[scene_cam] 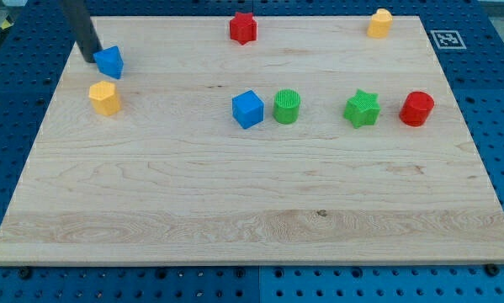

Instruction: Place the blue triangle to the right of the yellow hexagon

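Blue triangle (110,61) at far left of tabletop (252,210), just beyond yellow hexagon (105,98), slightly right of it, small gap between.

My tip (87,57) at triangle's left edge, touching or nearly so.

No pincer on this rod, so nothing open or closed; pushing only.

Step in hand, as I judge: shoving triangle toward spot right of hexagon; not there yet.

Next move: push right and nearward, curving round hexagon without knocking it.

Blue cube (247,108) and green cylinder (287,106) close together at mid-board.
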